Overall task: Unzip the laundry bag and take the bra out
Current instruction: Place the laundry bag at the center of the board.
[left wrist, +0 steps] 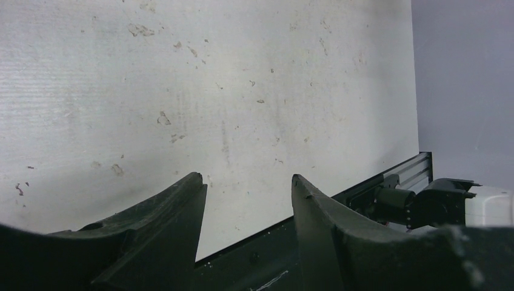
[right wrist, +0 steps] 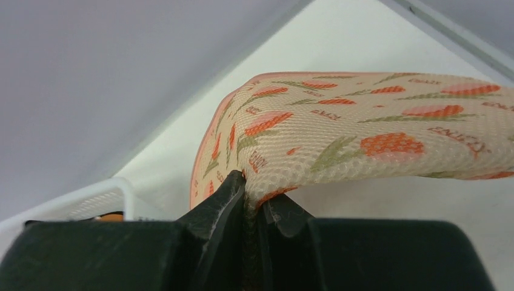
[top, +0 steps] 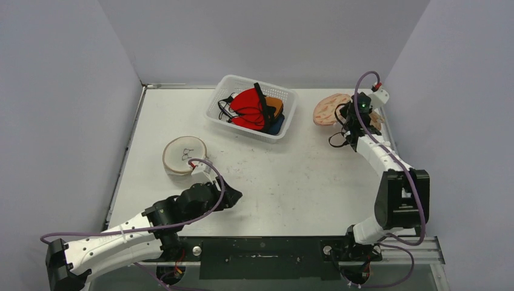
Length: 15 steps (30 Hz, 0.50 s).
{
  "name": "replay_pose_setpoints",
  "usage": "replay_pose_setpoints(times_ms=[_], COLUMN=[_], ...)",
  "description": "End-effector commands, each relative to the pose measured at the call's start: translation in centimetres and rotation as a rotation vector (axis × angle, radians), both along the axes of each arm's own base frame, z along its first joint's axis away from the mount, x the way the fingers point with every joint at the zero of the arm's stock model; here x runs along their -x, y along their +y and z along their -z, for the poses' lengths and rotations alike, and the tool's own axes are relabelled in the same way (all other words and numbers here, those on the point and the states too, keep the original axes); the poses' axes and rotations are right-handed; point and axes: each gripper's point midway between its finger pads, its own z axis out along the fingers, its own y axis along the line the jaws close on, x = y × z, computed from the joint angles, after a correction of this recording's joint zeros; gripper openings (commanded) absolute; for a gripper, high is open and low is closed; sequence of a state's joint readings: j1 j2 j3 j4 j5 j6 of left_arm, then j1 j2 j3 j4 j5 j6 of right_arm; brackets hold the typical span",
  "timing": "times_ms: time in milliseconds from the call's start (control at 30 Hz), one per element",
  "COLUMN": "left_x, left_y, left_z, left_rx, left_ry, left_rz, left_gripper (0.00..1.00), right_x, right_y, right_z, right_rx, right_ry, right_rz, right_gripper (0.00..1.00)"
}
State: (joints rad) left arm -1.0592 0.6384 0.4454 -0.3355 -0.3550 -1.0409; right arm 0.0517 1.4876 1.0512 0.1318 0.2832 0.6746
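A mesh laundry bag with an orange and green flower print is held up over the table's far right. My right gripper is shut on its edge. In the right wrist view the bag folds over the jaws, and my right gripper pinches the mesh and its orange rim. Whether it holds a zip pull I cannot tell. No bra shows at the bag. My left gripper is open and empty, low over bare table at the near left; the left wrist view shows my left gripper with only tabletop between its fingers.
A white plastic basket at the back centre holds red, orange, blue and black garments. A round pale pouch with a pink rim lies left of centre, just beyond my left gripper. Grey walls stand on three sides. A black rail runs along the near edge.
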Motion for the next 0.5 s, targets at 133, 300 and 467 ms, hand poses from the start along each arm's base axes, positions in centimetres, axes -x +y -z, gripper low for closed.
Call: replay_pose_setpoints(times_ms=[133, 300, 467], left_x=[1.1, 1.1, 0.9], left_y=[0.2, 0.4, 0.2], left_z=[-0.2, -0.3, 0.1], left_rx=[0.084, 0.081, 0.08], left_ry=[0.036, 0.033, 0.032], left_rz=[-0.001, -0.006, -0.007], left_gripper=[0.52, 0.52, 0.52], right_x=[-2.9, -2.4, -1.6], right_y=[-0.3, 0.3, 1.2], right_z=[6.5, 9.8, 12.8], right_rx=[-0.114, -0.178, -0.244], right_ry=[-0.001, 0.031, 0.057], right_rz=[-0.007, -0.007, -0.014], right_gripper=[0.05, 0.05, 0.05])
